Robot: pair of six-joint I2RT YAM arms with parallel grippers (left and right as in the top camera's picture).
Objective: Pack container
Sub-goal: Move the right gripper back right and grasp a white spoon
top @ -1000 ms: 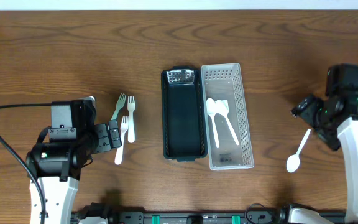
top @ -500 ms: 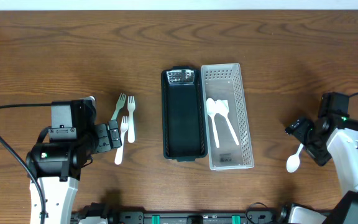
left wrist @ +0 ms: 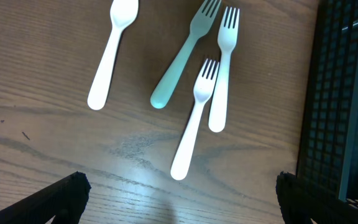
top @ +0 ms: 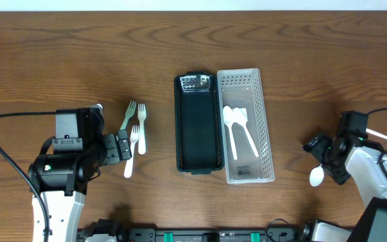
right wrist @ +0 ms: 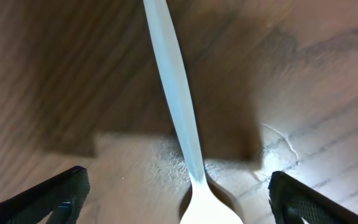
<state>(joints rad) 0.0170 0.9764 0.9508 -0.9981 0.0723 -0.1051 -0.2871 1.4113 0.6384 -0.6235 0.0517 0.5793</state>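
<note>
A black container (top: 198,124) lies mid-table beside a white perforated basket (top: 246,126) that holds two white spoons (top: 239,131). Another white spoon (right wrist: 176,106) lies on the table at the right, its bowl (top: 317,177) showing in the overhead view. My right gripper (right wrist: 179,199) is low over it and open, one finger on each side of its neck, and its handle is hidden overhead under that gripper (top: 324,161). At the left my left gripper (left wrist: 179,199) stands open just short of three forks (left wrist: 194,127) and a white spoon (left wrist: 110,53).
Two of the forks are white and one is pale green (left wrist: 182,59), and all lie left of the black container's wall (left wrist: 340,93). A black cable (top: 5,158) loops beside the left arm. The right arm's base sits by the table's front right corner.
My right arm has come toward the table's front edge and down over the lone spoon, covering its handle. The left arm and the cutlery have not moved.
</note>
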